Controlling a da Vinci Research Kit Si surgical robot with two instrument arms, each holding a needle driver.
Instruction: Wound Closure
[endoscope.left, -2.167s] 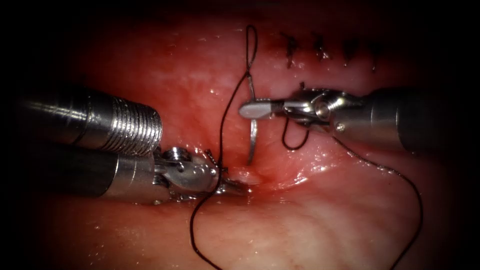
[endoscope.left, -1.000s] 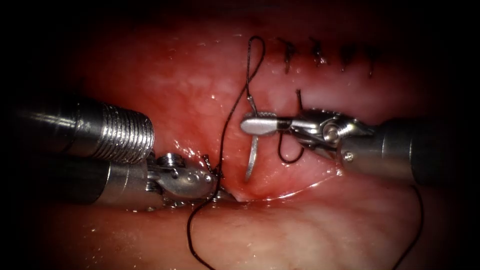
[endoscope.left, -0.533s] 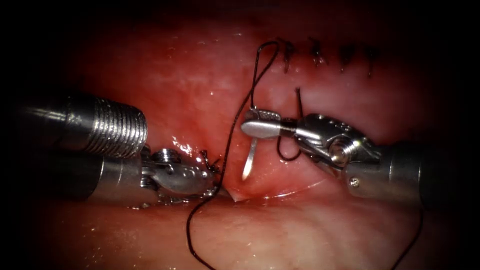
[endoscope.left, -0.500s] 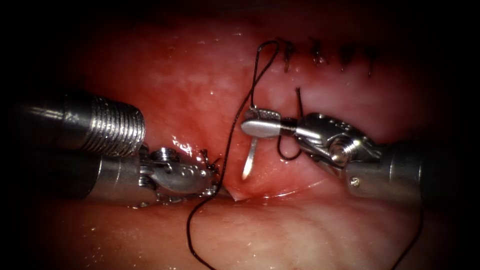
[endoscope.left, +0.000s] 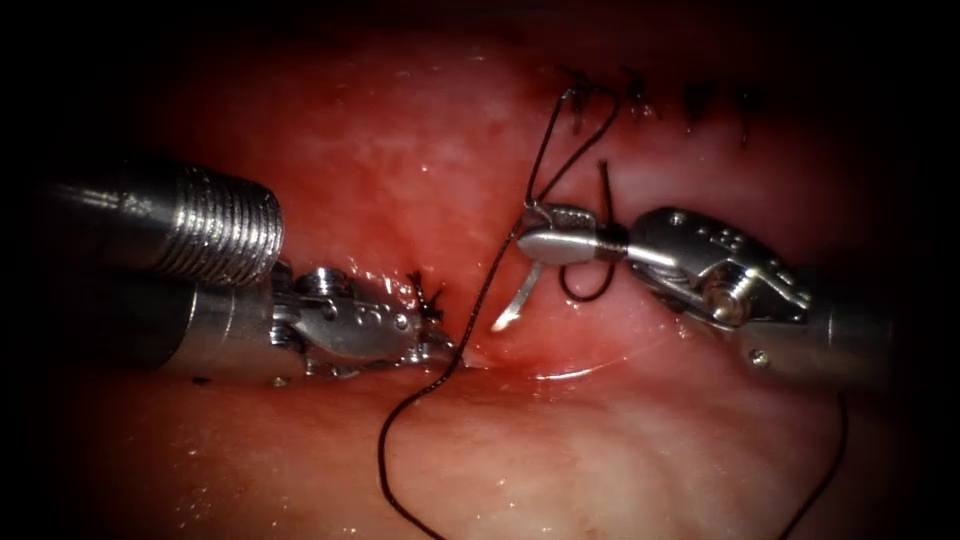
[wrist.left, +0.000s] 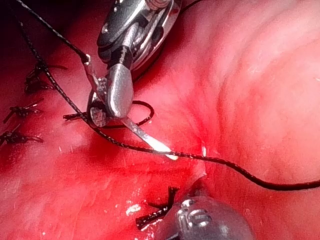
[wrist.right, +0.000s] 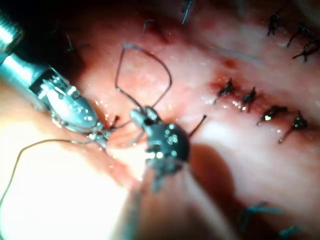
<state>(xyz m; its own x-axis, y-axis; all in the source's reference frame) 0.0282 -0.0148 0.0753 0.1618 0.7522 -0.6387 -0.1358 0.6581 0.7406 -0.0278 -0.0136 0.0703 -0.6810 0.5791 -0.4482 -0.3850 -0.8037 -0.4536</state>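
Your right tool (endoscope.left: 556, 245) clamps the stiff, slippery needle (endoscope.left: 518, 298) near its swaged end, free of tissue (endoscope.left: 560, 460); your left tool (endoscope.left: 437, 346) grips the soft tissue edge.

Darkness rings the lit field; no walls, floor, furniture or windows can be made out.
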